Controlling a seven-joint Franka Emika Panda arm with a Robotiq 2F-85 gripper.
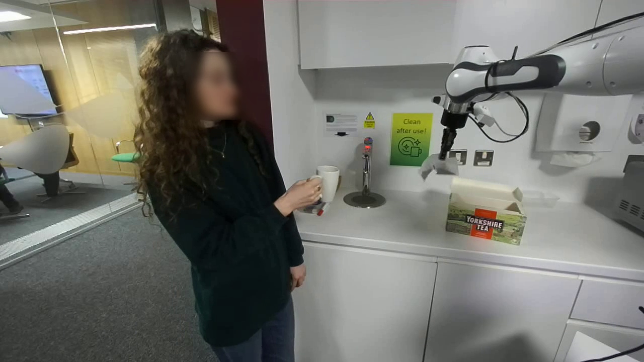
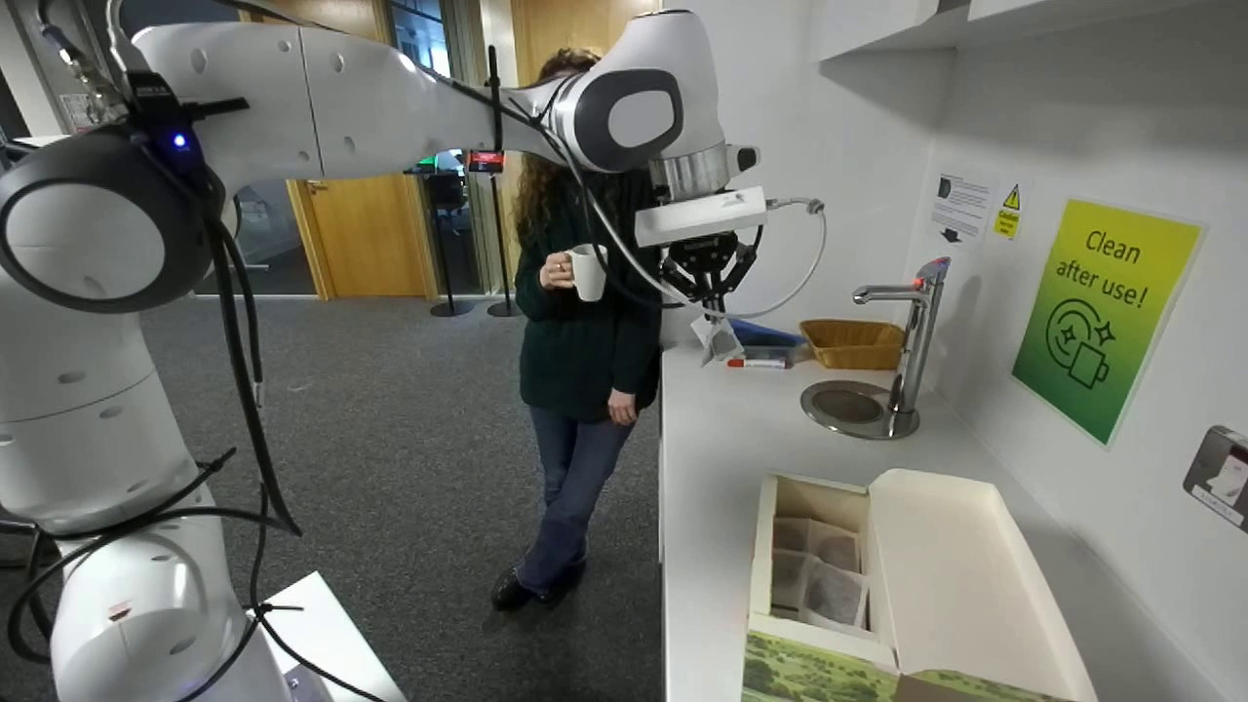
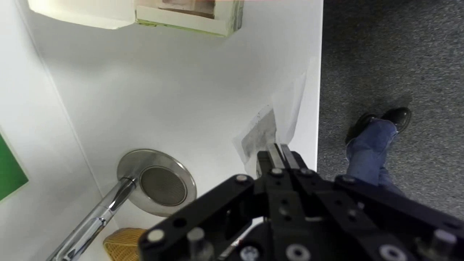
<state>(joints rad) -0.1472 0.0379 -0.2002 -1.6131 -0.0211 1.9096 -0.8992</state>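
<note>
Black two-fingered gripper clamped on white papery tea bag abv white counter

Far L in an exterior view, a glass-walled rm w/ a flat screen; grey carpet in front; next a person w/ long curly brown hair, dk green jumper & blue jeans, face blurred; a raised hand holds a tall white mug by its handle; nearby on the counter, a red-and-white marker & a brown woven basket; then a chrome tap beside a round metal drain; R of it, a green-and-yellow "Clean after use!" poster on the wall; next the gripper, pointing down from a white-and-grey robot arm; its fingers are clenched tog. on the tea bag, which hangs from the tips, clear of the counter, one part folded out at an angle; the bag shows btwn the tap & an open rectangular green-and-red cardboard Yorkshire Tea box, & nr the counter's front edge in the wrist view; box lid tipped back on the wall side, more white tea bags inside; R again, a white plastic paper-towel dispenser on the wall, paper poking out below; last, at the far R edge, part of a light-grey boxy appliance, type unclear.
</note>
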